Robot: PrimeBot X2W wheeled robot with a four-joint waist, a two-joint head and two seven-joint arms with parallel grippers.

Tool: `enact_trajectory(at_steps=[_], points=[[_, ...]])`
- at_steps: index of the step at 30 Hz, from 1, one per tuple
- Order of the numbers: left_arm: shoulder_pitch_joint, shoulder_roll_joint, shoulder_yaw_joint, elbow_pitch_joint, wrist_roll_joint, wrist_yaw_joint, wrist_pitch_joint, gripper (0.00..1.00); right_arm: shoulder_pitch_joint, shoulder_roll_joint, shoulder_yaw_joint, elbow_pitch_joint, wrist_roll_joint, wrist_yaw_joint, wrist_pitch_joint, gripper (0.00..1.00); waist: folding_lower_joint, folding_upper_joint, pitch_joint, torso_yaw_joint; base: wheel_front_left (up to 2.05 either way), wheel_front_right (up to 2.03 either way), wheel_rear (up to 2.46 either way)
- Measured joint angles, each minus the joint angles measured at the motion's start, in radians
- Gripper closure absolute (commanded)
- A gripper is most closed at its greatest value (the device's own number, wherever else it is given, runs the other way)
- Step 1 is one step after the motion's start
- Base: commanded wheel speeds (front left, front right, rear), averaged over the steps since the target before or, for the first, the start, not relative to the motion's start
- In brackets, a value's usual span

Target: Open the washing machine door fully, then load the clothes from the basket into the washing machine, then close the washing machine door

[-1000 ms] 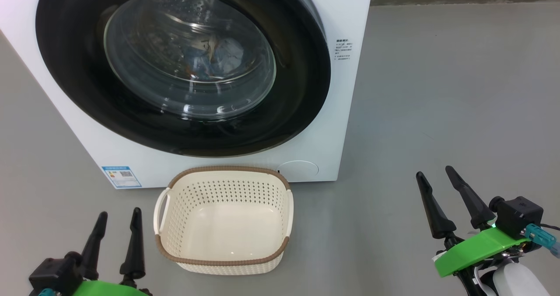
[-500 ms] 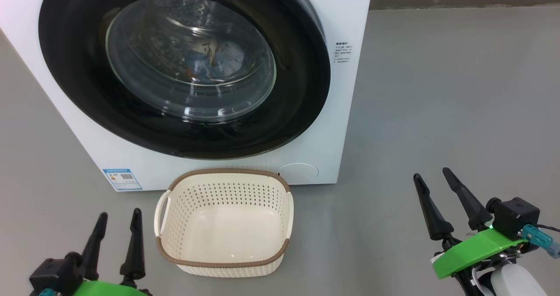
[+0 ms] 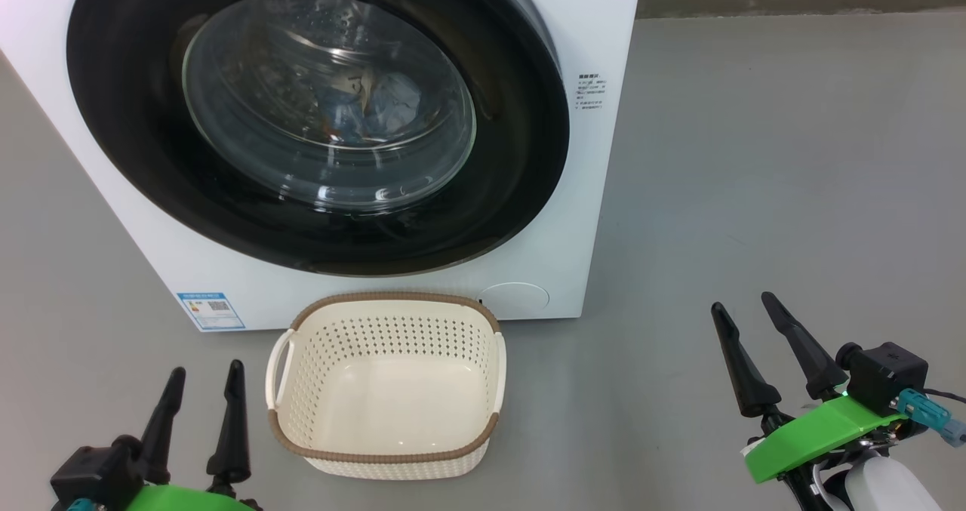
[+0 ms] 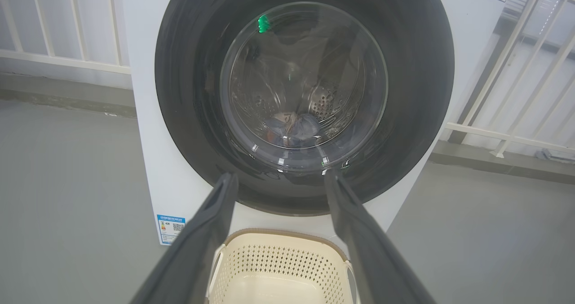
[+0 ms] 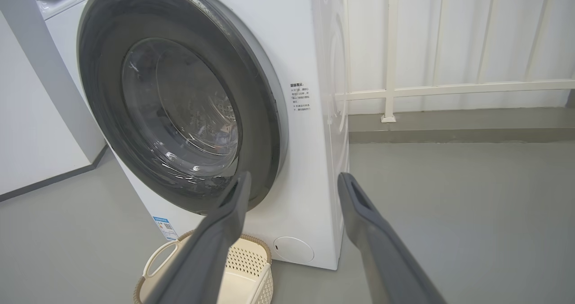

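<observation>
Found the washing machine door point(image 3: 317, 118) shut, the clothes point(image 3: 373, 103) behind its glass, the basket point(image 3: 389, 300) empty below, left gripper point(image 3: 205, 369) and right gripper point(image 3: 743, 303) spread open, holding nothing; judged the door rigid, glossy, slippery, best hooked at its rim edge.

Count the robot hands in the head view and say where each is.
2. The left hand is at lower left, beside the basket; the right hand is at lower right, over the floor. Both open.
</observation>
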Motion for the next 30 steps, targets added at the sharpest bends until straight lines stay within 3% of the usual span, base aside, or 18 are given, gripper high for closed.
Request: enact_trajectory(at_steps=[10, 11, 17, 30], points=[[0.000, 0.000, 0.001, 0.001, 0.000, 0.000, 0.000, 0.00, 0.000, 0.000, 0.000, 0.000, 0.000, 0.000, 0.000, 0.00, 0.0000, 0.0000, 0.001, 0.000, 0.00, 0.00, 0.00], [0.000, -0.001, 0.000, 0.002, 0.000, 0.000, 0.000, 1.00, 0.000, 0.000, 0.000, 0.002, 0.000, 0.000, 0.000, 1.00, 0.0000, 0.0000, 0.001, 0.000, 0.00, 0.00, 0.00], [0.036, -0.036, -0.009, 0.058, -0.005, 0.000, 0.008, 1.00, 0.050, 0.028, 0.007, 0.061, 0.011, 0.000, 0.006, 1.00, 0.0000, 0.0000, 0.001, 0.000, 0.00, 0.00, 0.00], [0.039, -0.038, -0.002, 0.062, -0.123, 0.000, 0.040, 1.00, 0.053, 0.043, -0.013, 0.059, 0.114, 0.000, 0.037, 1.00, 0.0003, 0.0000, 0.001, -0.003, 0.00, 0.00, 0.00]])
